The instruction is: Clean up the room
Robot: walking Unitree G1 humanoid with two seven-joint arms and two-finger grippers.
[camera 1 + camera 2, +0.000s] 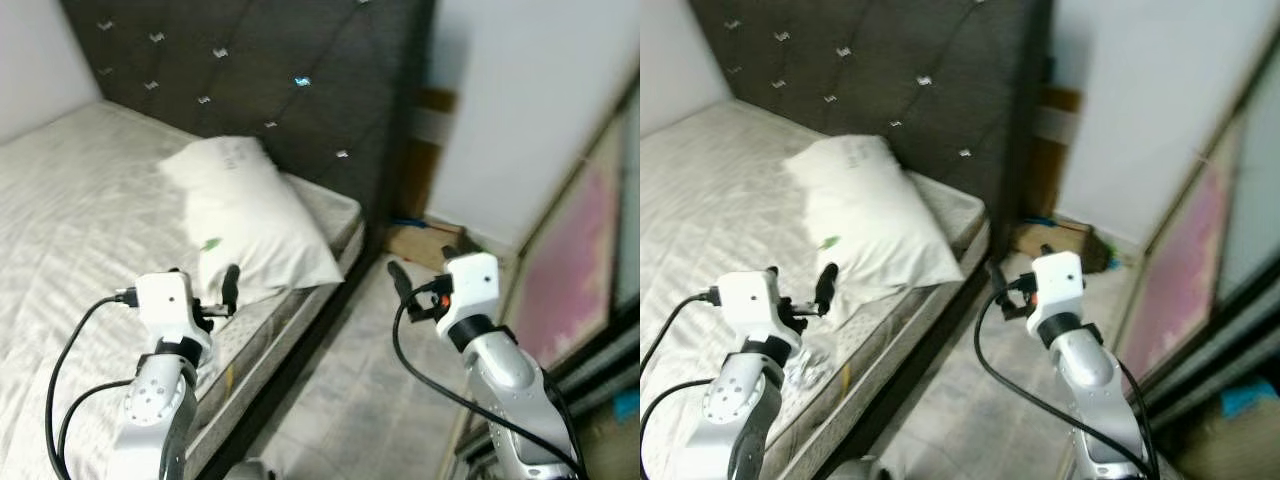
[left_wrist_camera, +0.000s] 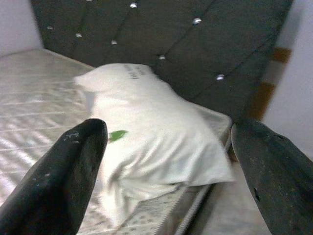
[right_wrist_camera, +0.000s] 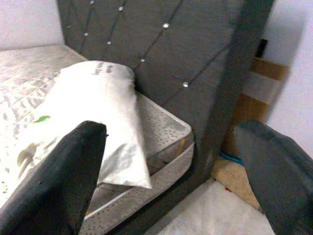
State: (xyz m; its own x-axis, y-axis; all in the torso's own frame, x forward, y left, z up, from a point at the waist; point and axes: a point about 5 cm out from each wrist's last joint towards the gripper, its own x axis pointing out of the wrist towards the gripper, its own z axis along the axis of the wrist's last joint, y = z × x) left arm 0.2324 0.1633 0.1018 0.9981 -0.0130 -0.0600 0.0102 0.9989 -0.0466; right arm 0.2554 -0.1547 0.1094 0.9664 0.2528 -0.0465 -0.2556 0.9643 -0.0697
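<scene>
You are holding both end effectors up with fingers spread wide and nothing between them. The left end effector [image 2: 166,161] is hovering over the bed [image 1: 70,200], and the white pillow [image 1: 250,225] is lying just ahead of it, leaning against the dark headboard [image 1: 270,70]. The right end effector [image 3: 171,166] is hanging over the floor beside the bed, with the pillow ahead and toward the left arm. I think that reaching while the view is blurred could make you push the pillow off the mattress edge.

Bed [image 1: 70,200] cut off at left edge; pink panel [image 1: 575,260] blurred.
</scene>
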